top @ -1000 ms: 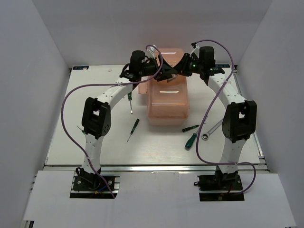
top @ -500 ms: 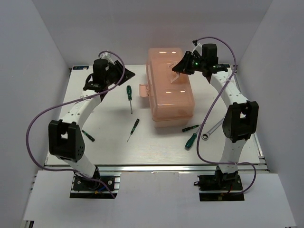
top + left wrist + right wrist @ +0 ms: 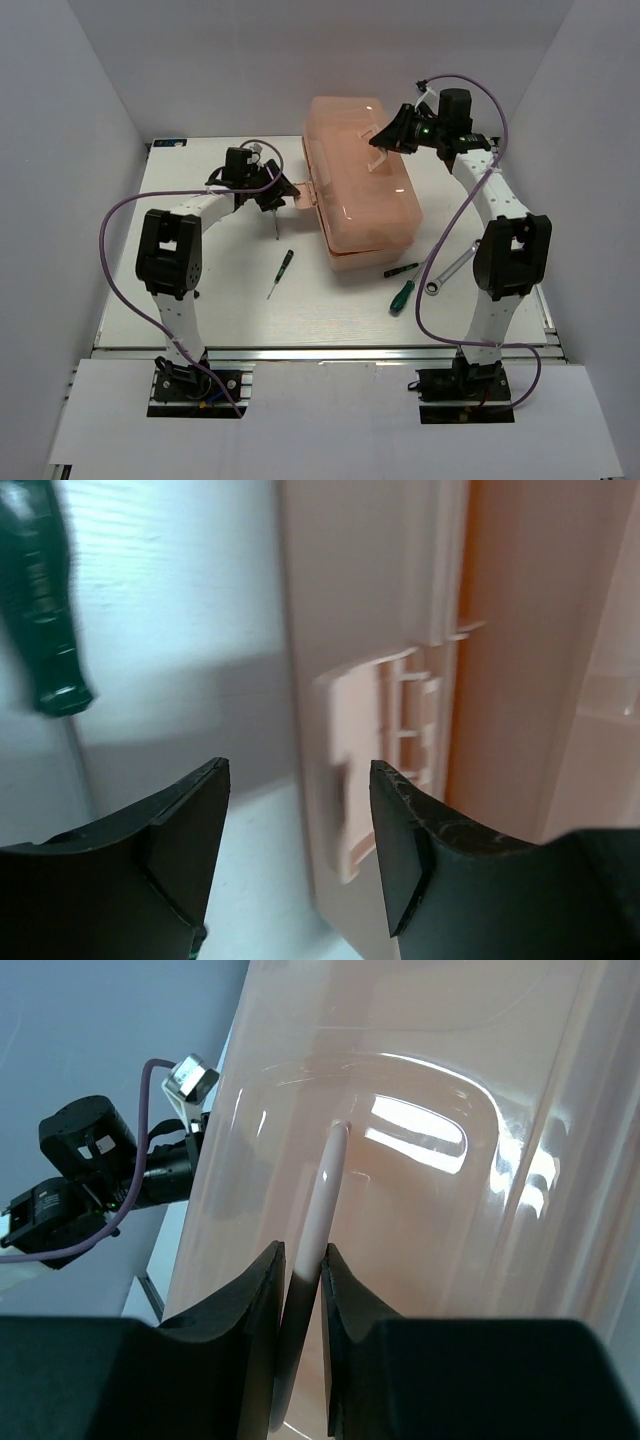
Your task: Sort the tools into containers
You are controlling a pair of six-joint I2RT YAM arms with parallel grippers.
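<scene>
The salmon-pink plastic toolbox on the white tabletop is held by the right gripper, clenched on its moulded handle. The released left gripper should be centred on the front latch before it is pulled.

Left pincer agape, right pincer clamped.

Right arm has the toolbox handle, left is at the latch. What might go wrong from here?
1. The right gripper is shut on the thin handle alone; a pull might drag or tip the toolbox, which sits skewed.
2. The open left gripper looks off-centre to the latch, so closing may clip it instead of catching it.
3. A green screwdriver lies close beside that gripper and may get knocked.
</scene>
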